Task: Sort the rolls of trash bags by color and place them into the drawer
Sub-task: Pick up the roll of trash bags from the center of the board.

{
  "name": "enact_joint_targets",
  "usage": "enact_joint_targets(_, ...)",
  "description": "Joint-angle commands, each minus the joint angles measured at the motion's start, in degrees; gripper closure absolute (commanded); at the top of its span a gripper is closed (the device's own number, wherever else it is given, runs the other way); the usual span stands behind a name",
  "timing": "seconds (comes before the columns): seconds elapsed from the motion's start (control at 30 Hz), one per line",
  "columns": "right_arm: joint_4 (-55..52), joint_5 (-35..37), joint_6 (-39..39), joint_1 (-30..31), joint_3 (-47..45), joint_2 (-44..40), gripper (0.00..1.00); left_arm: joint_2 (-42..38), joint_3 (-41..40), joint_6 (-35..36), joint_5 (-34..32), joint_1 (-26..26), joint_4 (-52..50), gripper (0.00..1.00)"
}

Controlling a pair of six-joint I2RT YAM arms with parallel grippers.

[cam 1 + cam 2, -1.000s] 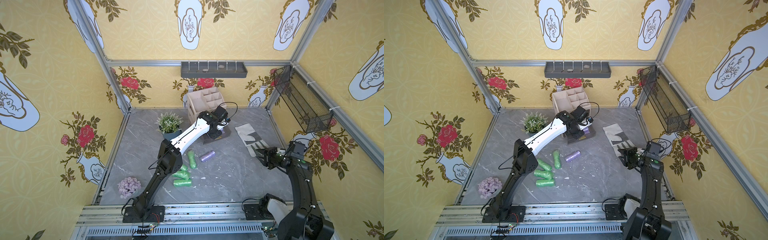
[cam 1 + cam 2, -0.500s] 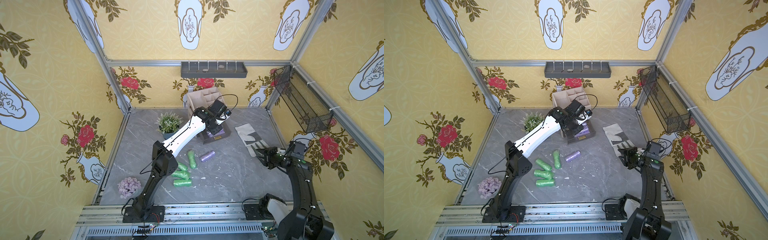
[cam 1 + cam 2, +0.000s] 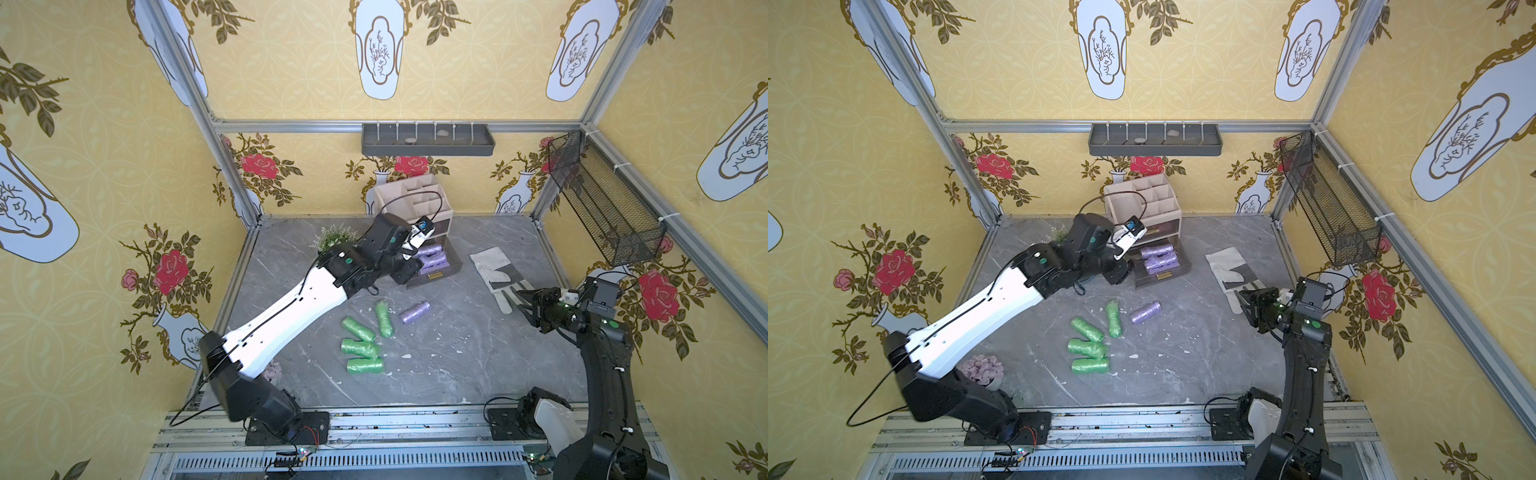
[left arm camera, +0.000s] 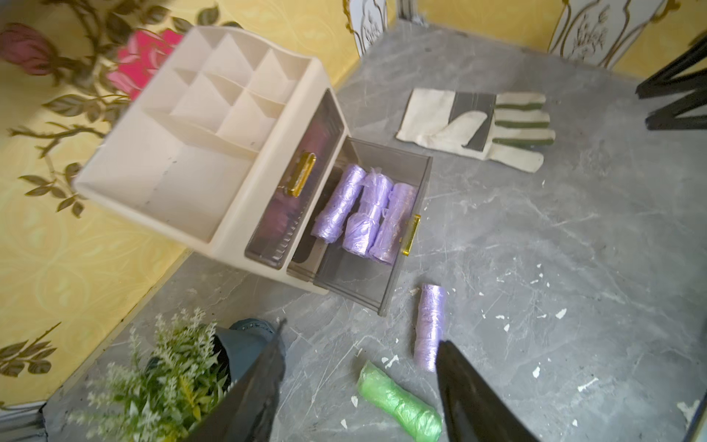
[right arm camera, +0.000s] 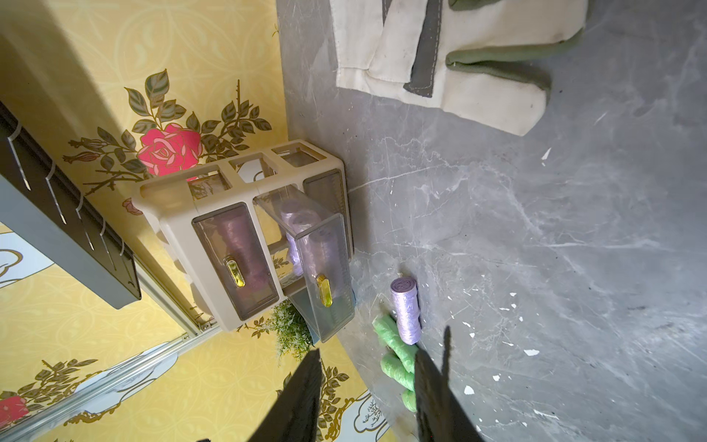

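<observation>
My left tool [image 4: 359, 344] gapes wide and empty just left of the open drawer [image 4: 386, 153] holding three lilac rolls [image 4: 363, 212], my right tool [image 5: 367, 356] stands part-open and empty on the right, and one lilac roll [image 4: 430, 325] and four green rolls [image 3: 360, 348] lie mid-tabletop [image 3: 457, 353].

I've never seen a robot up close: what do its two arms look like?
The left arm has a long white shell, black joints, a green dot and a looping black cable. The right arm is nearly all black. The left claw and right claw are black.
</observation>
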Motion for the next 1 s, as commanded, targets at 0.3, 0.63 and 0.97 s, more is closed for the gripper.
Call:
enact_joint_targets(0.3, 11.1, 23.0, 18.8, 33.5, -0.5, 4.5, 0.59, -31.0, -28.1, -12.5, -16.3, 7.1, 5.7, 0.11)
enact_joint_targets(0.63, 22.5, 38.3, 28.7, 57.2, 1.3, 17.2, 0.59, -45.4, -34.9, -15.9, -24.4, 8.0, 2.1, 0.04)
enact_joint_targets(0.97, 38.6, 40.4, 37.3, 63.8, -0.4, 30.2, 0.58, -48.1, -38.7, -18.6, -23.4, 8.4, -1.1, 0.03)
